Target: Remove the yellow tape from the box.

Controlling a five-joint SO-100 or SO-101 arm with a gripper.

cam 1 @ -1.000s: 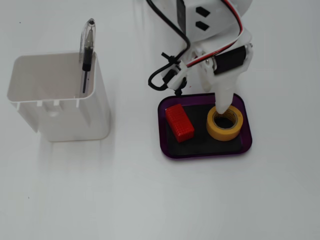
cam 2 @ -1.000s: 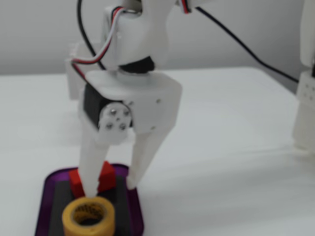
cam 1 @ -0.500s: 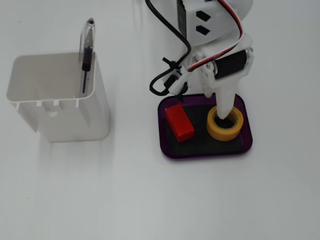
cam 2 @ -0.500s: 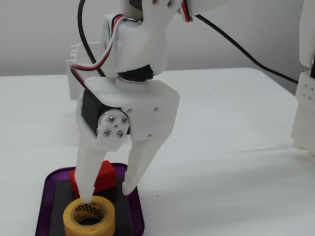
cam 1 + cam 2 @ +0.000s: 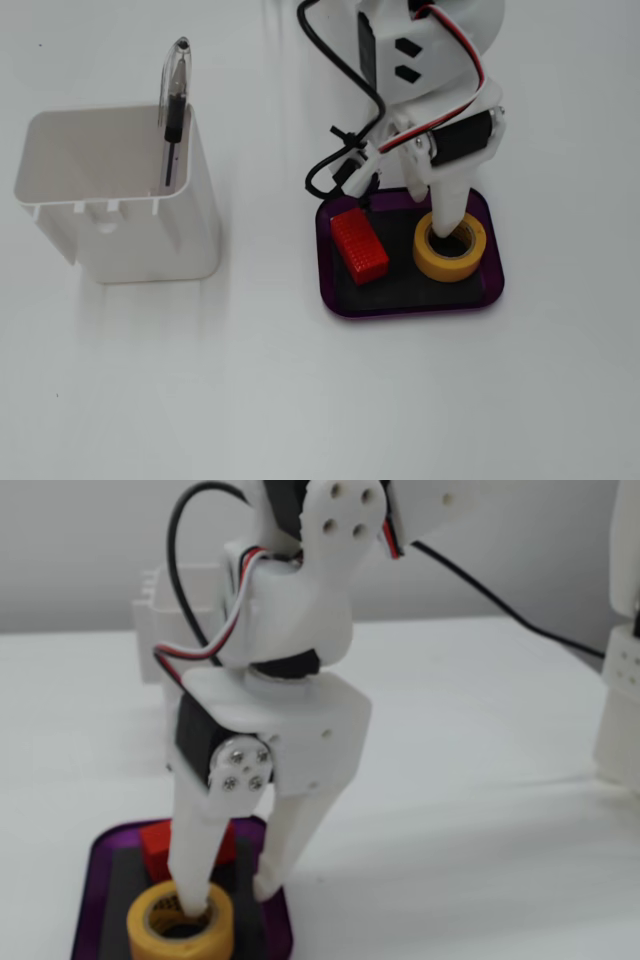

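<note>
Yellow tape (image 5: 180,920) astride pincer (image 5: 228,892) finger

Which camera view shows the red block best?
The fixed view from above: the whole ridged red block lies unobstructed in the purple tray. In the low fixed view, the hand covers most of the block.

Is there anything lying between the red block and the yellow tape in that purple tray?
Nothing: in a fixed view, only bare black tray floor separates the red block from the yellow tape inside the purple tray.
</note>
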